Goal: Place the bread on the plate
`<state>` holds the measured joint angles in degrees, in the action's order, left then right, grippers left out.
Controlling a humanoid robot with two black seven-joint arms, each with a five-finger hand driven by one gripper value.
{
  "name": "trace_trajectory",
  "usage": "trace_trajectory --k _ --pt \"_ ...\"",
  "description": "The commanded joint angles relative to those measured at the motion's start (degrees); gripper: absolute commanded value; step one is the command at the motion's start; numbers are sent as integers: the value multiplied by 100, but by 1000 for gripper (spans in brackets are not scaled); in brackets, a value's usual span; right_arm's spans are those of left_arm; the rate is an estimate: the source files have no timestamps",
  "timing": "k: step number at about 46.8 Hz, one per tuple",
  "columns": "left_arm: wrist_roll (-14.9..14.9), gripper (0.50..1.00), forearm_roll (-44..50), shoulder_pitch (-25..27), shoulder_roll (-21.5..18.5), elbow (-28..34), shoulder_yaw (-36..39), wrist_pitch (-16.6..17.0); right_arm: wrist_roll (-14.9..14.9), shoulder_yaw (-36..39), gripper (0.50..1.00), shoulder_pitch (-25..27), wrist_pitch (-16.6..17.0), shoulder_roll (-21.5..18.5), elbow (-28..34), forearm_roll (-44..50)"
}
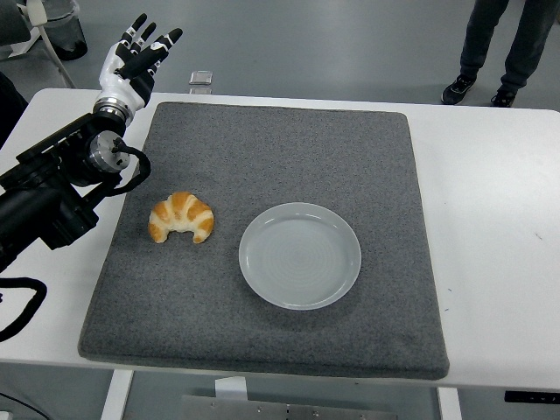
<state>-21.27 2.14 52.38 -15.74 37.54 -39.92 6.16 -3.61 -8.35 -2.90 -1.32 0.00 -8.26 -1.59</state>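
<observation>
A golden croissant (181, 217) lies on the left part of the grey mat (280, 140). A round white plate (300, 255) sits empty on the mat to the croissant's right, a short gap between them. My left hand (134, 59) is raised at the far left corner of the mat, well beyond the croissant, fingers spread and holding nothing. Its black arm (52, 188) comes in from the left edge. The right arm is out of view.
The mat covers most of the white table (490, 227). A small grey object (200, 78) lies on the floor beyond the table's far edge. A person's legs and shoes (490, 52) stand at the top right.
</observation>
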Motion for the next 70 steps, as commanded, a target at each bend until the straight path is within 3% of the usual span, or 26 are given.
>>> trace_trajectory --k 1,7,15,29,35,41,56,70 --pt "0 994 -397 9 -17 -1 54 -27 0 0 930 0 0 0 0 0" --pt "0 994 -1206 9 -52 25 151 -106 0 0 930 0 0 0 0 0" --pt "53 992 -1435 18 -341 490 265 -212 0 0 930 0 0 0 0 0" --pt "53 992 -1611 923 -1273 1071 2830 -484 0 0 930 0 0 0 0 0" --pt "53 992 -1874 1292 -1677 1352 3639 -739 0 0 930 0 0 0 0 0" --pt "53 992 -2664 1521 -2143 1958 4176 -783 0 0 930 0 0 0 0 0" --pt "53 992 -5205 1714 -3242 3435 4598 -853 0 0 930 0 0 0 0 0" --pt "53 990 -6497 1723 -3470 3673 4897 -889 0 0 930 0 0 0 0 0"
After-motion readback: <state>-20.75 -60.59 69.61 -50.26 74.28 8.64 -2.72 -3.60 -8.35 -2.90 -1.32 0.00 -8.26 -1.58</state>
